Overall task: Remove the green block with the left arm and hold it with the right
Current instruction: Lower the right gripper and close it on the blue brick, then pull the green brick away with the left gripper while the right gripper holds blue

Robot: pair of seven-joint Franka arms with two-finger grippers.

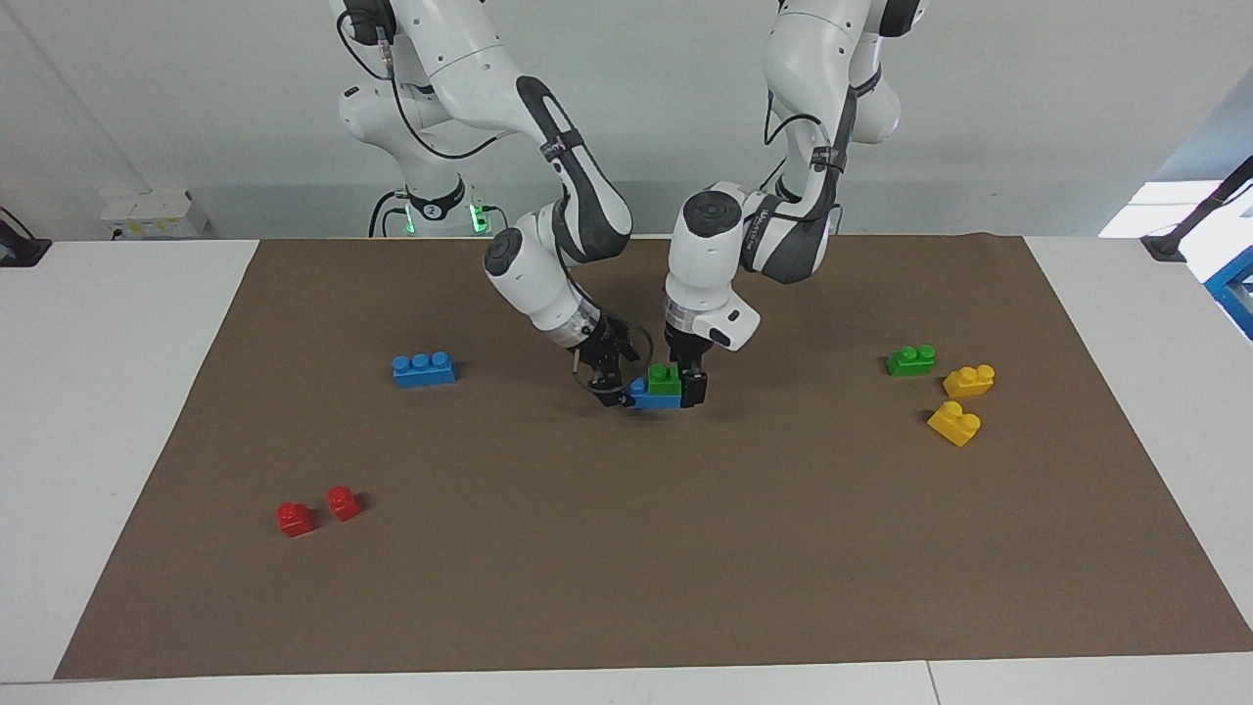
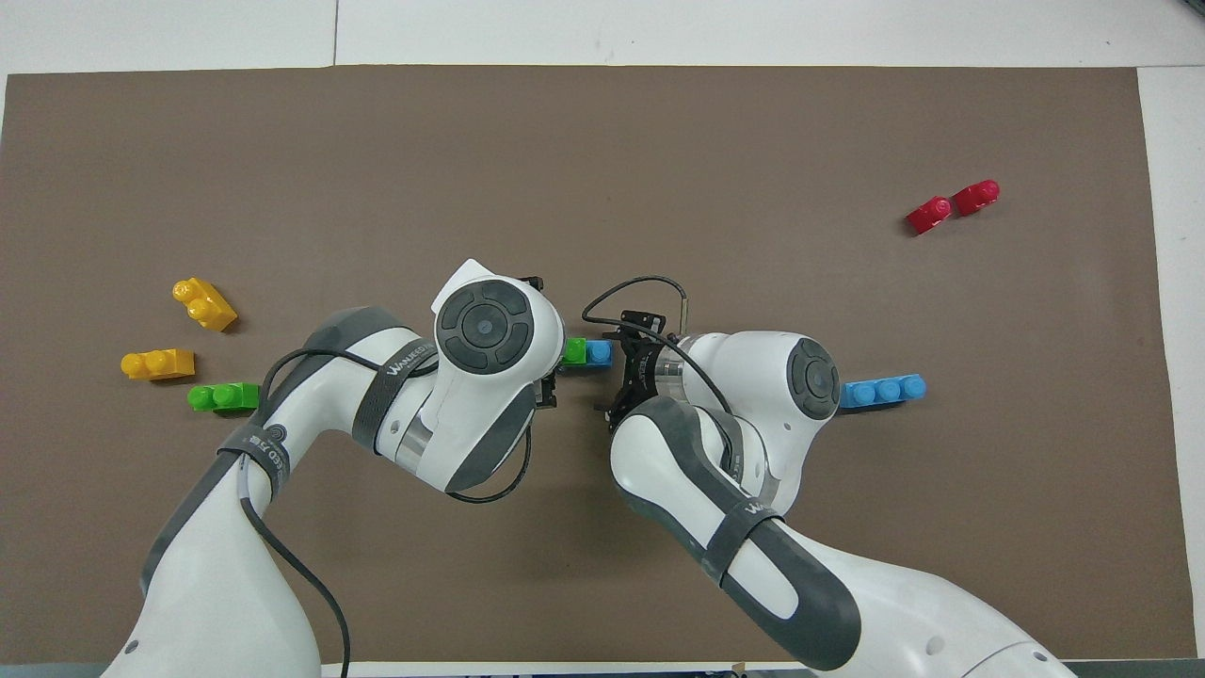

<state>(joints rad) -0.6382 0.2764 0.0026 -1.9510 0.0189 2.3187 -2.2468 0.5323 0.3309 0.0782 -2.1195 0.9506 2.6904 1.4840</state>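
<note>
A green block (image 1: 665,380) sits on top of a blue brick (image 1: 654,399) in the middle of the brown mat. My left gripper (image 1: 677,390) comes straight down and is open at the green block, one black finger (image 1: 694,388) showing beside it. My right gripper (image 1: 619,392) reaches in at a slant and is open at the blue brick's end toward the right arm. In the overhead view the green block (image 2: 573,351) and the blue brick (image 2: 599,352) show between the two wrists. A second green block (image 1: 910,360) lies toward the left arm's end.
Two yellow bricks (image 1: 969,380) (image 1: 954,423) lie beside the second green block. A blue three-stud brick (image 1: 424,368) lies toward the right arm's end. Two small red bricks (image 1: 295,519) (image 1: 344,502) lie farther from the robots at that end. The mat's edge (image 1: 587,670) runs along the table.
</note>
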